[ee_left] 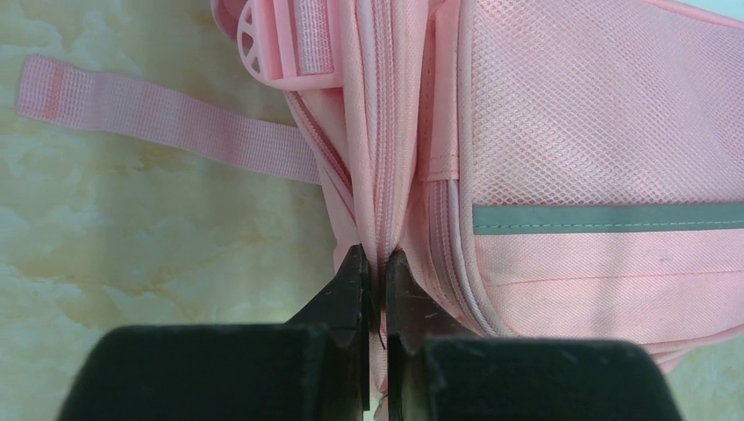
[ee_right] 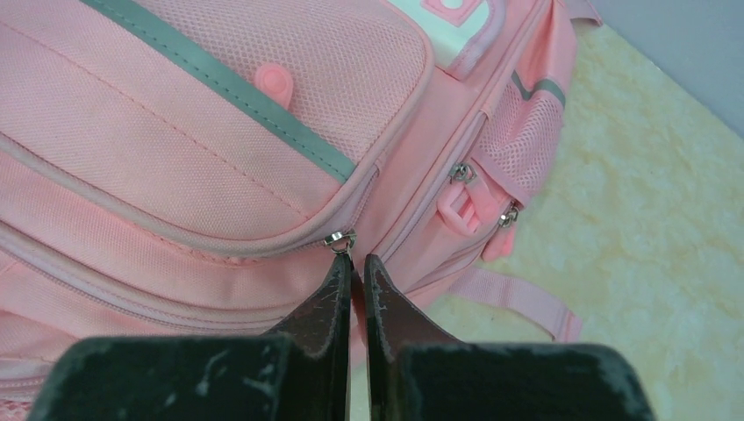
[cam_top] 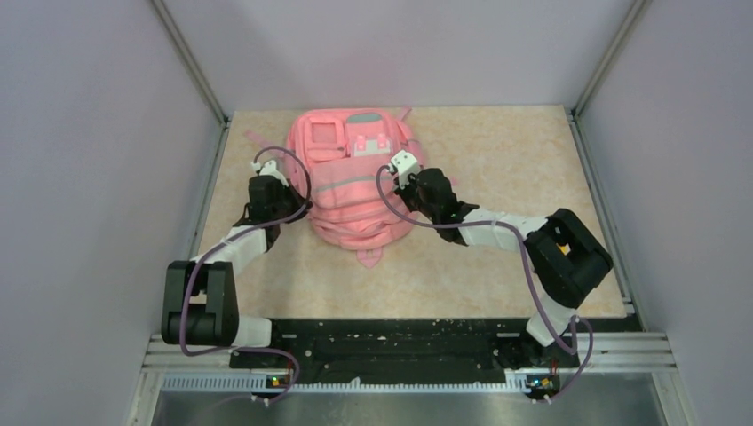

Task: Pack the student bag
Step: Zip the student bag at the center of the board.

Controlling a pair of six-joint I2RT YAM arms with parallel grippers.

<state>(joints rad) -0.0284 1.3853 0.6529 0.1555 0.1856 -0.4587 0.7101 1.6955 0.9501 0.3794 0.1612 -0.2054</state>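
Left wrist: left end effector (ee_left: 377, 263) pinches the student bag (ee_left: 597, 132); right wrist: right end effector (ee_right: 355, 263) closed at its zip slider (ee_right: 339, 239).

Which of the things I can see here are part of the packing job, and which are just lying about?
Part of the job:
backpack, pink, lying on the table
left pincer, pinching the backpack's zip seam
right pincer, closed right at a zip slider

Just there:
table
walls around it
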